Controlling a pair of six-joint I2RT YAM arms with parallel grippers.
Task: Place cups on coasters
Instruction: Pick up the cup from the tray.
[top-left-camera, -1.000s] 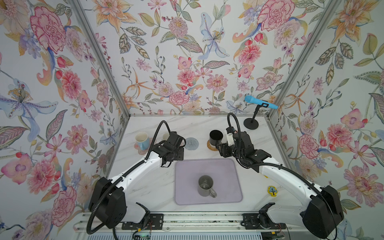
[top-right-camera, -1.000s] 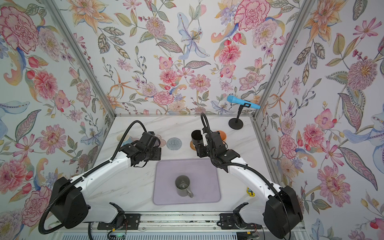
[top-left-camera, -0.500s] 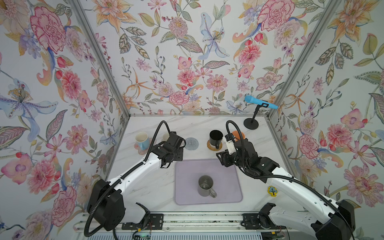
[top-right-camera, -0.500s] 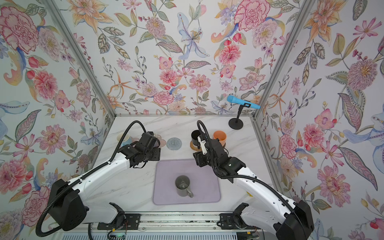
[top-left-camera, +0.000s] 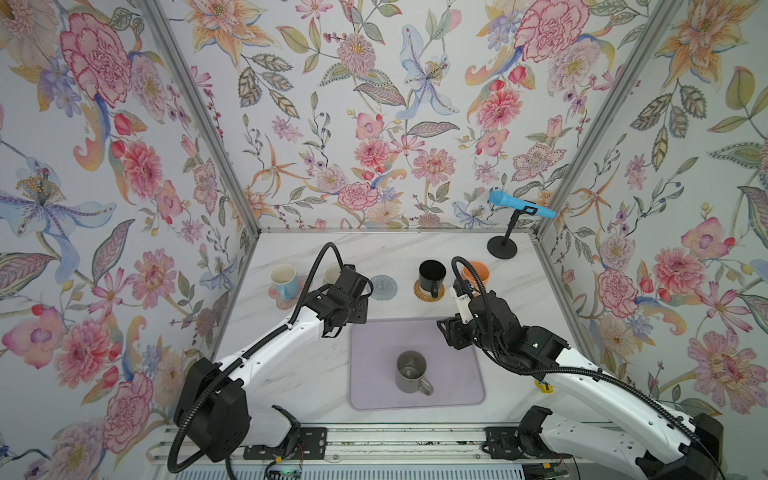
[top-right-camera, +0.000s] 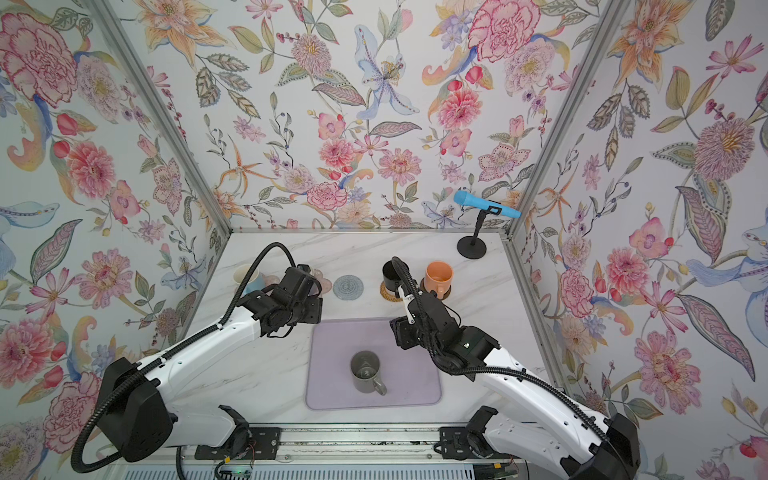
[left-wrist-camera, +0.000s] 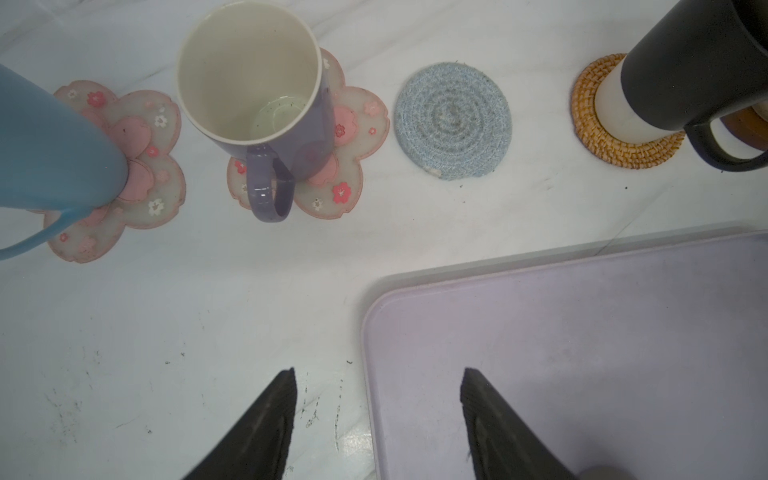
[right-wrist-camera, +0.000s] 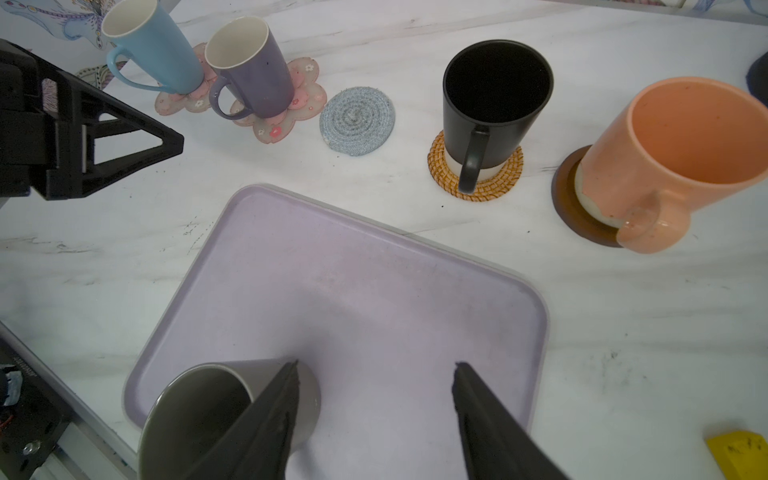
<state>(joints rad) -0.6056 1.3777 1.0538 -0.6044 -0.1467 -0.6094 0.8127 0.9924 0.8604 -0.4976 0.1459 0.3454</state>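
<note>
Four cups stand on coasters along the back: a light blue mug on a pink flower coaster, a purple-grey mug on the other flower coaster, a black mug on the woven tan coaster, and a peach-orange mug on the dark brown disc. The grey ringed coaster lies bare. A grey mug stands upright on the lilac mat. My left gripper hangs open over the mat's back left corner. My right gripper is open above the mat, with the grey mug beside one finger.
The large lilac mat lies in the middle front. A blue microphone on a black stand stands in the back right corner. A small yellow tag lies near the right wall. Floral walls close in three sides.
My right gripper has drawn back from the black mug toward the front and now hangs over the mat. The left arm has barely moved.
</note>
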